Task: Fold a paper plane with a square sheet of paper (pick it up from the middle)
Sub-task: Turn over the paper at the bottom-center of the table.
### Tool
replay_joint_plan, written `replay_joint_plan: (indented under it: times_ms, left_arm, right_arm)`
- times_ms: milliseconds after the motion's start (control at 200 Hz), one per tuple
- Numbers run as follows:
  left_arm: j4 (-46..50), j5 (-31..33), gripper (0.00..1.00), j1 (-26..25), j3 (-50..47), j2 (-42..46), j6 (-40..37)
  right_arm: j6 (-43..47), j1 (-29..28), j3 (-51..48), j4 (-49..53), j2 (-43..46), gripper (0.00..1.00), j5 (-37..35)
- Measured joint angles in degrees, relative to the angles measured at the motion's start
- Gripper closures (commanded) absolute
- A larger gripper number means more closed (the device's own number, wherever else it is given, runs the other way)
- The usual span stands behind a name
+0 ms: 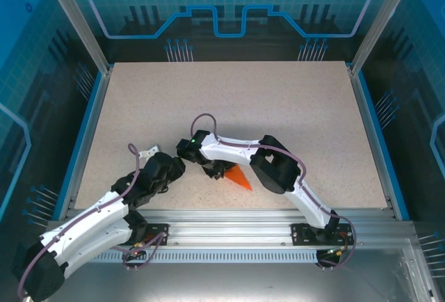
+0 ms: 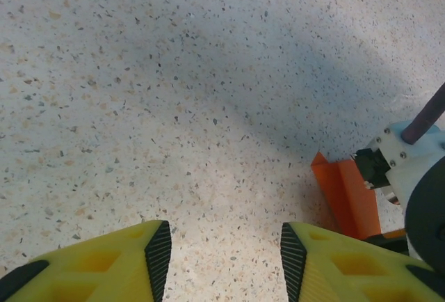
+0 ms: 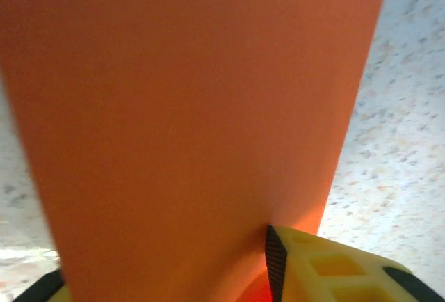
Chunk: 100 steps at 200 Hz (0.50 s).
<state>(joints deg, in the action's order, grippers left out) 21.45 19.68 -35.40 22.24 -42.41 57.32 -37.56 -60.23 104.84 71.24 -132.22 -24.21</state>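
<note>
1. Two white arms with black joints seen from above, both bolted to the metal rail (image 1: 229,224) at the near edge. Blue panels (image 1: 229,10) behind, printed with gear and circuit-line graphics.
2. Far left: left arm (image 1: 97,225) lying low, slanted up and rightward from the near-left corner. Left gripper (image 1: 179,166) over the near-middle of the table (image 1: 278,100), tips toward the other arm's wrist.
3. Left wrist view: left gripper (image 2: 222,257) with yellow fingers (image 2: 104,271) and ribbed black pads spread wide. Bare speckled table (image 2: 174,107) between them, nothing held.
4. Same view, right edge, a detail hidden from above: orange paper (image 2: 344,194) folded, one flap standing up off the table. Just beside it, the white and black end of the right arm (image 2: 407,163).
5. Centre of the top view: orange paper (image 1: 238,177) as a small pointed wedge on the table near the front edge, partly covered by the arm above. Right gripper (image 1: 215,171) down at its left end.
6. Right: right arm (image 1: 285,170) rising from its near-right base, elbow bent, forearm stretched leftward, wrist turned down.
7. Right wrist view: orange paper (image 3: 188,121) very close, plain and unmarked, straight edges at top and right. Right gripper (image 3: 167,284) with one yellow finger (image 3: 334,267), black pad touching the sheet's lower right. Second finger barely glimpsed at the lower left corner, behind the paper. Fingers well apart, spread rather than pinched, sheet rising between them.
</note>
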Motion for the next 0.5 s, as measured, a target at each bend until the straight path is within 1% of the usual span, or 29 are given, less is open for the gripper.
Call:
replay_joint_plan:
  times_ms: [55, 125, 215, 310, 390, 465, 500]
  left_arm:
    - [-0.3, -0.2, 0.49, 0.0, 0.0, -0.1, 0.0]
    - [-0.3, -0.4, 0.48, 0.0, 0.0, -0.7, 0.0]
    - [-0.3, -0.7, 0.48, 0.0, 0.0, -1.3, 0.0]
    - [-1.0, -1.8, 0.47, 0.0, 0.0, -2.4, -0.3]
    - [-2.0, -3.6, 0.46, 0.0, 0.2, -4.2, -0.5]
    - [-3.3, -5.8, 0.46, 0.0, 0.5, -6.7, -0.9]
    - [-4.0, -6.9, 0.47, 0.0, 0.7, -8.0, -0.9]
  right_arm:
    - [1.1, 0.4, -3.2, -3.1, 2.7, 0.45, 2.6]
    - [1.8, 0.9, -7.9, -8.2, 7.4, 0.37, 8.3]
    - [2.3, 1.5, -13.6, -14.5, 14.3, 0.31, 15.2]
    - [2.8, 3.1, -19.0, -20.5, 21.7, 0.27, 21.1]
    - [3.1, 5.1, -23.6, -25.1, 27.4, 0.28, 25.1]
    - [3.1, 7.6, -28.6, -29.0, 32.3, 0.39, 28.3]
    - [3.2, 9.1, -31.1, -30.7, 34.4, 0.48, 29.7]
